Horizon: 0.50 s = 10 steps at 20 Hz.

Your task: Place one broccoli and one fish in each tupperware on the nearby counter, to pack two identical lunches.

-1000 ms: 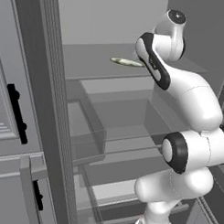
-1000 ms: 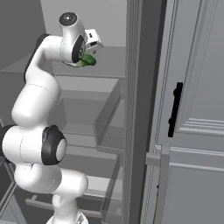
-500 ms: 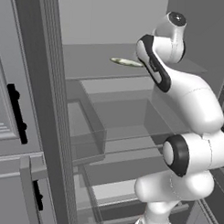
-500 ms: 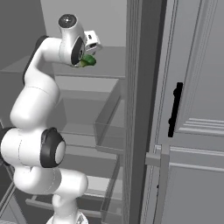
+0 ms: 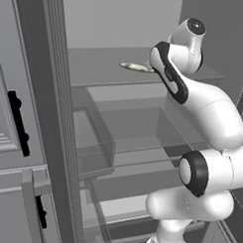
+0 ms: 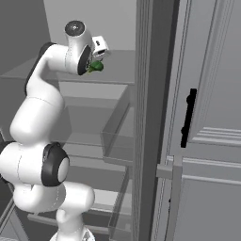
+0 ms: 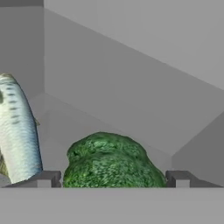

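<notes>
In the hand view we see the end effector (image 7: 113,178) with its fingers (image 7: 43,178) set wide, one on each side of the broccoli (image 7: 109,162), which lies on the fridge shelf (image 7: 131,109); whether the tips touch it we cannot tell. The fish (image 7: 17,131) lies just beside the broccoli. The left base view gives the fish (image 5: 135,67) on the top shelf beside the arm, while the right base view gives the broccoli (image 6: 96,66) at the end effector.

Counted on the grey upper shelf (image 5: 105,68) of the open fridge: one bumpy green broccoli head (image 7: 109,160), one silvery striped fish (image 7: 18,133) just left of it. At least three black door handles (image 6: 188,117) seen.
</notes>
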### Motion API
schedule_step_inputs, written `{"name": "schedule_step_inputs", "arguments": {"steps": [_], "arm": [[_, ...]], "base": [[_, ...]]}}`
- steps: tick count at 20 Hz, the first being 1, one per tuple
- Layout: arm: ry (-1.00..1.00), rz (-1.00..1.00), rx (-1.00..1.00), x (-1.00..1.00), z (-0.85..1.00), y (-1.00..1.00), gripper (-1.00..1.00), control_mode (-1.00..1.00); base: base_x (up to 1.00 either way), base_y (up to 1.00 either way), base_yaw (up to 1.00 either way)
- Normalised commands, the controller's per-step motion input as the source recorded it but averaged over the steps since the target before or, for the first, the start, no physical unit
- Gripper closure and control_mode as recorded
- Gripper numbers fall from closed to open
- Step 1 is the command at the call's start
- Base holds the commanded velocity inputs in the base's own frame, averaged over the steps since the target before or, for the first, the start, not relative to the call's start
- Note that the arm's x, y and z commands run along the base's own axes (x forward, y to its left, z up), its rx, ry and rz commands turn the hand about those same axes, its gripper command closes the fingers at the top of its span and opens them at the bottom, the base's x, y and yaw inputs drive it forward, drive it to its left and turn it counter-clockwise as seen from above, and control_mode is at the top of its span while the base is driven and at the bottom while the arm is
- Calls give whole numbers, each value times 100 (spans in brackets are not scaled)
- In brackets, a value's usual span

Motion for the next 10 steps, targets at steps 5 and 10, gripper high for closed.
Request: {"name": "schedule_step_inputs", "arguments": {"steps": [5, 10], "arm": [[0, 0, 0, 0, 0, 0, 100, -100], [0, -1, 0, -18, 2, 0, 100, -100]], "base": [[0, 0, 0], [0, 0, 0]]}}
